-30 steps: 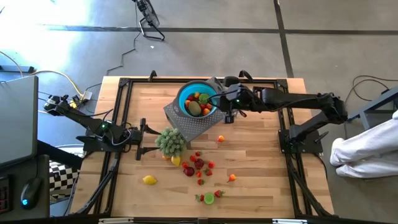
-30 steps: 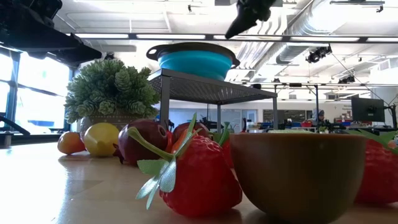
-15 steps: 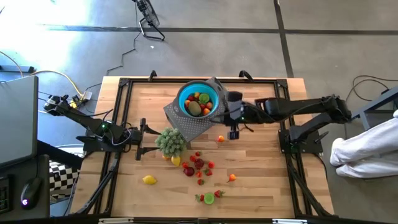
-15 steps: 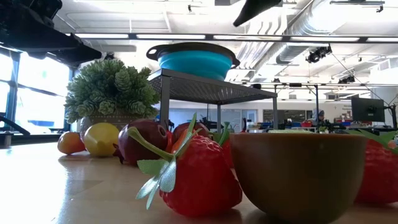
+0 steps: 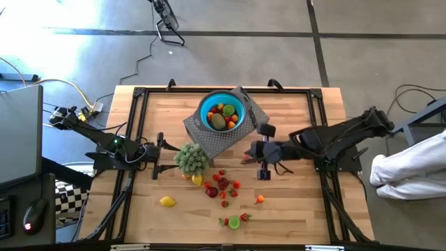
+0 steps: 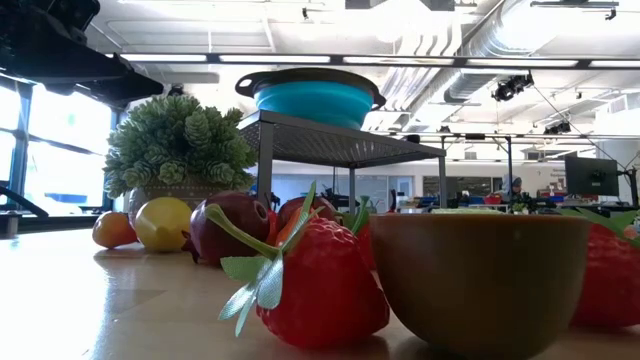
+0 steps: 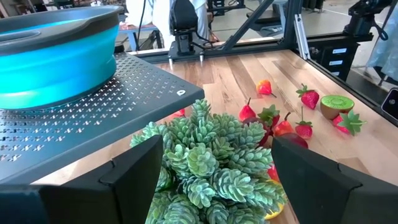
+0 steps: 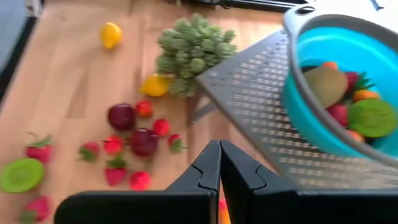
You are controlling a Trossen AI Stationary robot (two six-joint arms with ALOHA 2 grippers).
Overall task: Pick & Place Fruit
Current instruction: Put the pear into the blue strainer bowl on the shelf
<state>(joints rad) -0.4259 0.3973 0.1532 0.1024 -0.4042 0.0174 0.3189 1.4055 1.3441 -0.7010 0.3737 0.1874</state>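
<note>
Some fruit is already held in the round blue bowl [image 5: 221,111], which sits on the grey metal rack with little holes [image 5: 224,136]. A brownish green piece, a lime green piece and small red and orange ones can be seen inside it. Many more little fruit pieces [image 5: 221,184] are spread on the pale wooden worktop [image 5: 293,202], near the small spiky green plant [image 5: 191,157]. A yellow piece [image 5: 167,201] lies apart from the others, and a small orange piece [image 5: 260,199] lies toward the right arm's side.

The step in hand looks like going for the next fruit. The right hand [image 5: 245,160] is pressed together, with nothing between its fingers. It hangs just past the rack's edge, above the worktop. A second ago it was up beside the bowl; now it has been pulled back and moved across, toward the loose fruit.

For the next move, the fingers must be spread first. Then one small piece must be picked out and closed on gently, since round pieces may roll.

The left hand [image 5: 159,155] waits beside the plant, with its fingers held apart.
</note>
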